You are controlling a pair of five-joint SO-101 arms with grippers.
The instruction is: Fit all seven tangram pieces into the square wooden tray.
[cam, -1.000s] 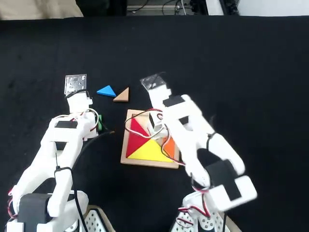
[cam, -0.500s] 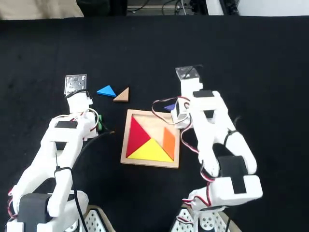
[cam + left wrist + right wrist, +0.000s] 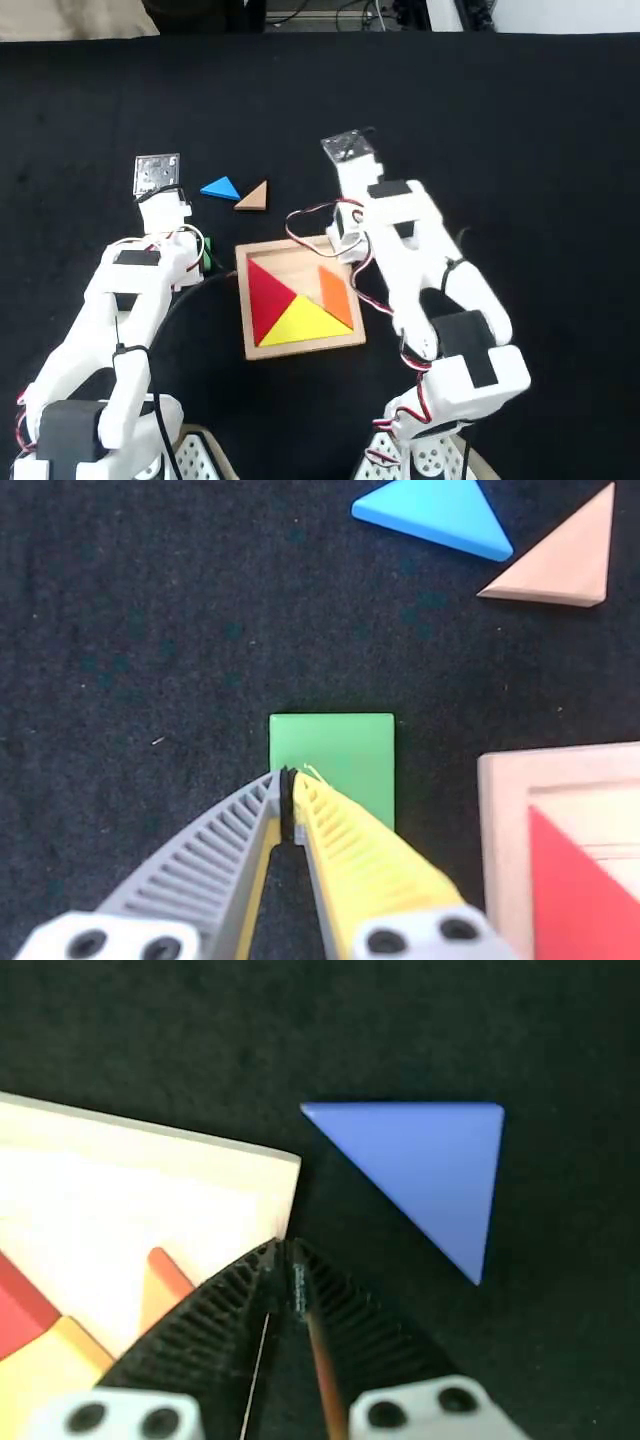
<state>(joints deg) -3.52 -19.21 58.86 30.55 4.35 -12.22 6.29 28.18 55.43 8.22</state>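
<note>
Left hand [image 3: 288, 780] is pinched shut, empty, its tips over the green square piece [image 3: 335, 760] on the black tabletop [image 3: 120, 630]. Right hand [image 3: 288, 1250] is closed too, at the corner of the square wooden tray [image 3: 150, 1136]. The violet-blue triangle [image 3: 425, 1170] lies just outside; the red triangle [image 3: 265, 295], yellow triangle [image 3: 305, 325] and orange piece [image 3: 335, 290] are inside.
</note>
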